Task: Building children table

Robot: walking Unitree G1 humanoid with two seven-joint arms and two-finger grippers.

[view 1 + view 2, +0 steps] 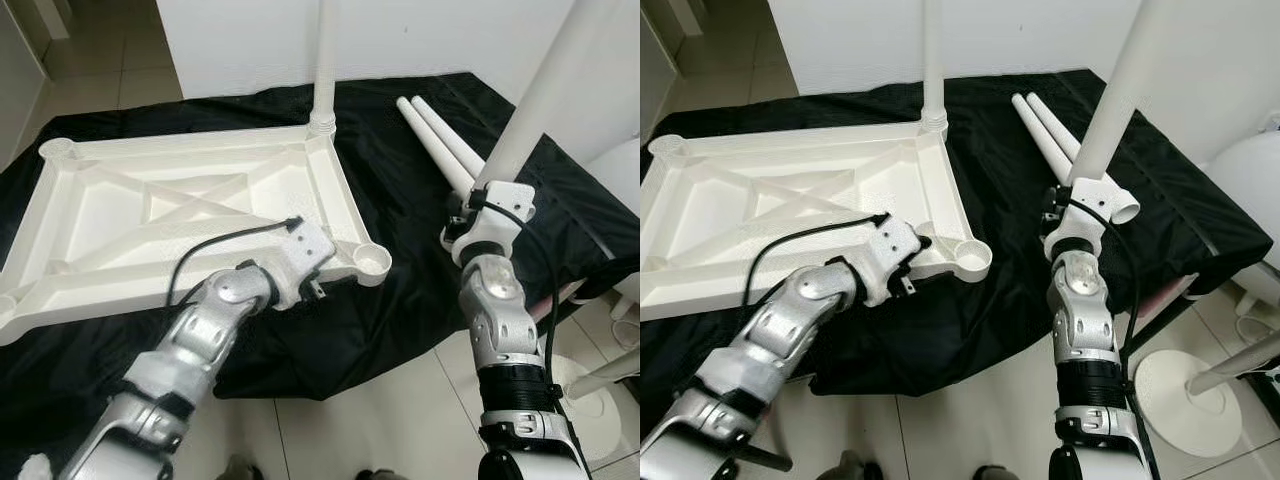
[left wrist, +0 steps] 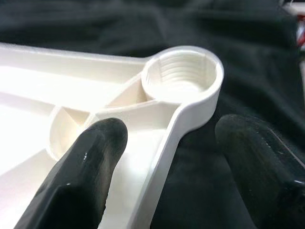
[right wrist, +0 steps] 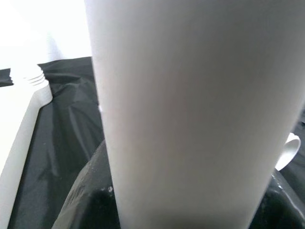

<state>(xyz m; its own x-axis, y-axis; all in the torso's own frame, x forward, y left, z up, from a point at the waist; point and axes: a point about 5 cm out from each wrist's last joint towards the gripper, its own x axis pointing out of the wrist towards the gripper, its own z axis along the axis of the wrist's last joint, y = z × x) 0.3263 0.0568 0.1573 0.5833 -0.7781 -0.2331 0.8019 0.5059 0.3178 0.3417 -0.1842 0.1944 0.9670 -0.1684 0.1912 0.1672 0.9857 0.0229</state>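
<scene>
The white tabletop lies upside down on a black cloth. One white leg stands screwed into its far right corner. The threaded socket at its near right corner is empty. My left gripper is open at that corner, one finger inside the rim and the other outside over the cloth. My right gripper is shut on a long white table leg, holding it tilted upward to the right of the tabletop. In the right wrist view the leg stands between the dark fingers.
Two more white legs lie side by side on the cloth at the back right. A white round stand base sits on the tiled floor at the right. A white wall rises behind the cloth.
</scene>
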